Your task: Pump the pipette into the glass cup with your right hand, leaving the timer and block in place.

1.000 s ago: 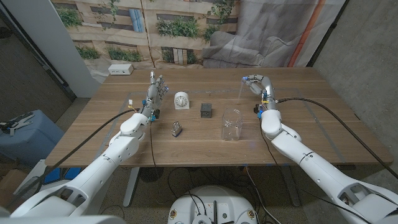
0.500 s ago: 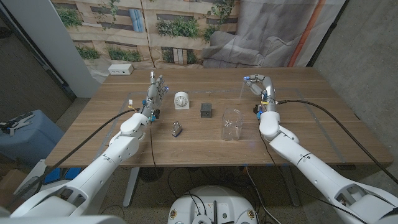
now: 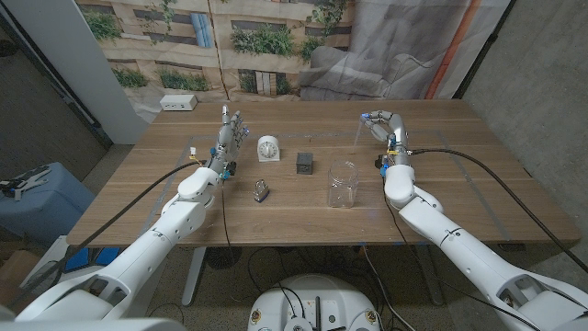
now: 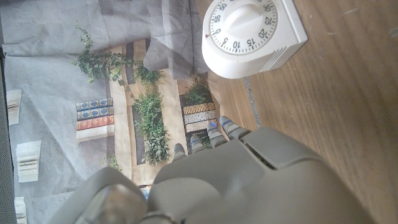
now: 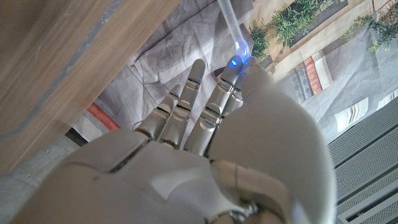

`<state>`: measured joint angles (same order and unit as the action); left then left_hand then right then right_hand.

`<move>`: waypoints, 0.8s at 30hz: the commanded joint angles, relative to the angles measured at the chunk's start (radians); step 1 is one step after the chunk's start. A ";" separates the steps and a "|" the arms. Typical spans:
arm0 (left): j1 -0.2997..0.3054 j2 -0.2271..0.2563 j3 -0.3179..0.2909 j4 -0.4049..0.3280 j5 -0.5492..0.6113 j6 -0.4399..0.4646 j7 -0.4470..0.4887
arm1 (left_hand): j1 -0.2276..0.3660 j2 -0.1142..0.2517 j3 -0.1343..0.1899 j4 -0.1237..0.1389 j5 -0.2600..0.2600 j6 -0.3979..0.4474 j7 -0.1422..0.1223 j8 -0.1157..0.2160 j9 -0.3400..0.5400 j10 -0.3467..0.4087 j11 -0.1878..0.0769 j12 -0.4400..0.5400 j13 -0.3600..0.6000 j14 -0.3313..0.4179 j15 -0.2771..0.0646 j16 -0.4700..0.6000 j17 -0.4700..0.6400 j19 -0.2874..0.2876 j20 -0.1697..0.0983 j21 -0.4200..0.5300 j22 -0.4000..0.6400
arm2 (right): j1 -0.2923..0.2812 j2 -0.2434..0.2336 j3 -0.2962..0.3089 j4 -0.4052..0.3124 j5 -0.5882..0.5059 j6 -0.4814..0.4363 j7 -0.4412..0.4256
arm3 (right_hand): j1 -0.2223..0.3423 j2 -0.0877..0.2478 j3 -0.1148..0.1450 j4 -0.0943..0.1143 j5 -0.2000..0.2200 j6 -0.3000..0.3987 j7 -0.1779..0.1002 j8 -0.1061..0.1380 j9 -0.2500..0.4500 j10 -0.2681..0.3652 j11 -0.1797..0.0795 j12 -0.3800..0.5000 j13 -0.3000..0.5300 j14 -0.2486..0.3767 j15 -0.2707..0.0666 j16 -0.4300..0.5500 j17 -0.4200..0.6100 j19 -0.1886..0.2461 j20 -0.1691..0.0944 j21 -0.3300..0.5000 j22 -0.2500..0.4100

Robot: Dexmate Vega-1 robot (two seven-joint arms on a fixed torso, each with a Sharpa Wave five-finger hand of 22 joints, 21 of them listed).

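I see a matt wooden table [image 3: 459, 198] with visible grain, a clear glass cup [image 3: 343, 183], a smooth white plastic timer [image 3: 267, 147], a dark matt block [image 3: 304, 164], and a clear plastic pipette [image 5: 233, 28]. Both hands look like smooth grey plastic.

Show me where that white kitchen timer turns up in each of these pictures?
Head view: the white timer stands on the wooden table, between the left robot hand and the dark block.
Left wrist view: the timer sits just beyond the left robot hand's fingertips, dial facing the camera.
Right wrist view: I can make out the right robot hand holding the clear pipette.
Shared landmark: the wooden table.
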<state>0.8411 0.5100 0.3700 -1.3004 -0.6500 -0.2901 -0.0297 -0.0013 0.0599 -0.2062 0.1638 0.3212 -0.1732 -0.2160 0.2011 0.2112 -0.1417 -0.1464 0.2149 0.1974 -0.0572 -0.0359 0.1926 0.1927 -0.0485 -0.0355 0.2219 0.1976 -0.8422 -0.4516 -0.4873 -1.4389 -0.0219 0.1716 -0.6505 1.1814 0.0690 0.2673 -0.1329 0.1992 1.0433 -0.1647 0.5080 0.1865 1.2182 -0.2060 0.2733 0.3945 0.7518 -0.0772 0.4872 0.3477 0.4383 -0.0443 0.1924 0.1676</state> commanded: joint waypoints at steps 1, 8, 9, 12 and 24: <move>0.000 0.001 0.000 0.001 -0.001 0.000 -0.005 | -0.001 0.044 -0.007 0.000 0.007 -0.003 -0.006 0.006 0.002 -0.001 -0.004 0.005 0.006 -0.009 -0.115 0.006 0.006 -0.006 -0.090 0.005 0.002 | -0.009 -0.011 0.009 -0.021 0.028 -0.011 0.033 | -0.038 -0.007 -0.002 0.012 -0.008 0.016 -0.031 -0.006 0.003 -0.008 -0.008 -0.009 -0.004 -0.013 -0.145 -0.012 -0.001 0.010 -0.099 0.002 0.002; 0.000 0.001 0.000 0.001 -0.001 0.000 -0.005 | -0.001 0.044 -0.007 0.000 0.007 -0.003 -0.006 0.006 0.002 -0.002 -0.003 0.005 0.006 -0.009 -0.115 0.006 0.006 -0.006 -0.091 0.005 0.002 | -0.013 -0.019 0.008 -0.031 0.029 -0.017 0.044 | -0.051 -0.012 -0.009 0.013 -0.013 -0.007 -0.032 -0.018 0.004 -0.015 -0.009 -0.019 -0.011 -0.025 -0.146 -0.019 -0.002 0.005 -0.093 0.000 0.002; 0.000 0.001 0.000 0.000 -0.001 0.000 -0.005 | -0.001 0.044 -0.007 0.000 0.007 -0.003 -0.006 0.006 0.002 -0.002 -0.001 0.005 0.006 -0.009 -0.115 0.006 0.006 -0.005 -0.090 0.005 0.002 | -0.014 -0.021 0.008 -0.033 0.030 -0.020 0.045 | -0.052 -0.013 -0.011 0.012 -0.013 -0.013 -0.031 -0.020 0.004 -0.018 -0.009 -0.021 -0.012 -0.026 -0.147 -0.019 -0.001 0.004 -0.093 0.000 0.002; 0.000 0.001 0.000 0.000 -0.001 0.000 -0.005 | -0.001 0.044 -0.007 0.000 0.007 -0.003 -0.006 0.006 0.002 -0.001 -0.003 0.005 0.006 -0.009 -0.115 0.006 0.006 -0.006 -0.090 0.005 0.002 | -0.015 -0.025 0.008 -0.040 0.027 -0.027 0.047 | -0.055 -0.015 -0.014 0.010 -0.014 -0.032 -0.031 -0.029 0.004 -0.028 -0.009 -0.028 -0.016 -0.027 -0.147 -0.018 0.001 0.003 -0.085 -0.001 0.002; 0.000 0.000 0.000 0.000 0.000 0.000 0.000 | -0.001 0.044 -0.007 0.000 0.007 -0.002 -0.006 0.006 0.002 0.000 -0.003 0.005 0.006 -0.008 -0.116 0.006 0.006 -0.007 -0.090 0.005 0.002 | -0.013 -0.031 0.009 -0.049 0.033 -0.039 0.060 | -0.086 -0.027 -0.034 0.011 -0.018 -0.066 -0.032 -0.044 0.010 -0.054 -0.008 -0.044 -0.021 -0.073 -0.136 -0.035 0.003 -0.001 -0.069 -0.002 0.002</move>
<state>0.8409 0.5107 0.3703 -1.3004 -0.6500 -0.2904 -0.0331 -0.0013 0.0599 -0.2062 0.1638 0.3212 -0.1732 -0.2160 0.2011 0.2112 -0.1417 -0.1464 0.2149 0.1974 -0.0572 -0.0359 0.1926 0.1928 -0.0485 -0.0355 0.2219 0.1976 -0.8553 -0.4748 -0.4797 -1.4753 0.0050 0.1438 -0.6030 1.1130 0.0450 0.2407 -0.1217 0.1849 0.9837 -0.1980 0.4656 0.1933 1.1709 -0.2157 0.2320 0.3730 0.6847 -0.0660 0.4547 0.3460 0.4383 -0.0444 0.1925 0.1677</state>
